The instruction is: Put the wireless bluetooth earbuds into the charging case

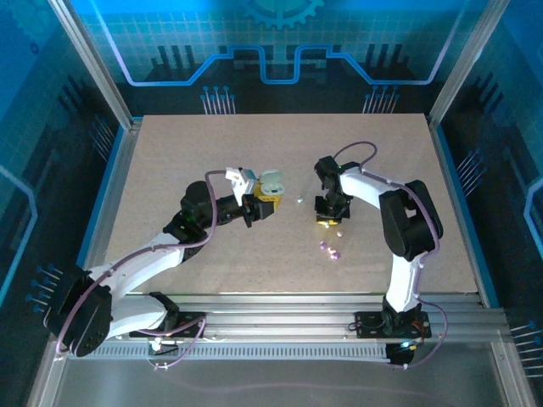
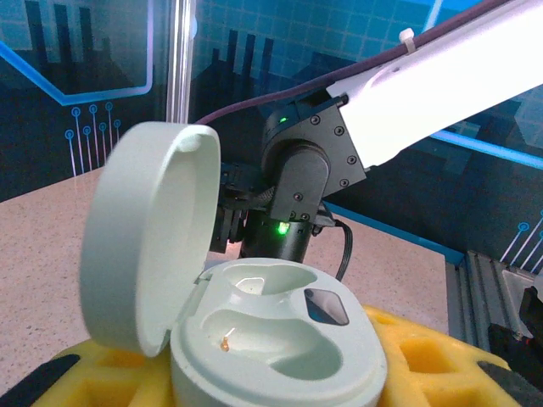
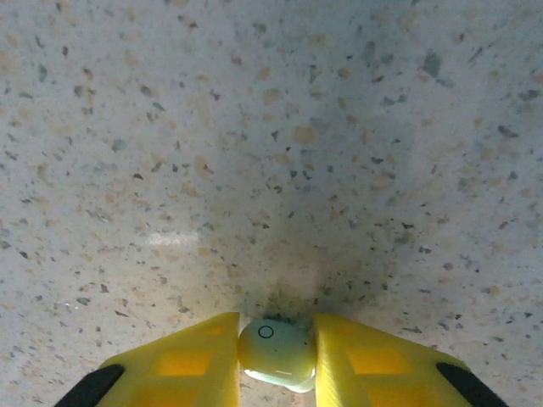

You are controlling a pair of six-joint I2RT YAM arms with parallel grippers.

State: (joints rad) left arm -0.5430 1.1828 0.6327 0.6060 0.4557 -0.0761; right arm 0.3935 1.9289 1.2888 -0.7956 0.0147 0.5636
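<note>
The pale mint charging case (image 2: 280, 339) stands between my left gripper's (image 1: 261, 206) yellow fingers (image 2: 428, 365), which are shut on its body. Its lid (image 2: 148, 237) is hinged up to the left, and both wells show hollow. From above, the open case (image 1: 270, 182) is held just left of the table's middle. My right gripper (image 3: 276, 356) points down at the table, its yellow pads (image 3: 191, 369) pressed against both sides of a pale mint earbud (image 3: 276, 349) marked with a small ring. More earbuds lie loose on the table: a mint one (image 1: 299, 200) and lilac-pink ones (image 1: 329, 249).
The right arm's black wrist (image 2: 297, 182) with a green light hangs close behind the case in the left wrist view. The speckled tabletop (image 1: 170, 153) is bare at the back and left. Aluminium rails (image 1: 297, 326) run along the near edge.
</note>
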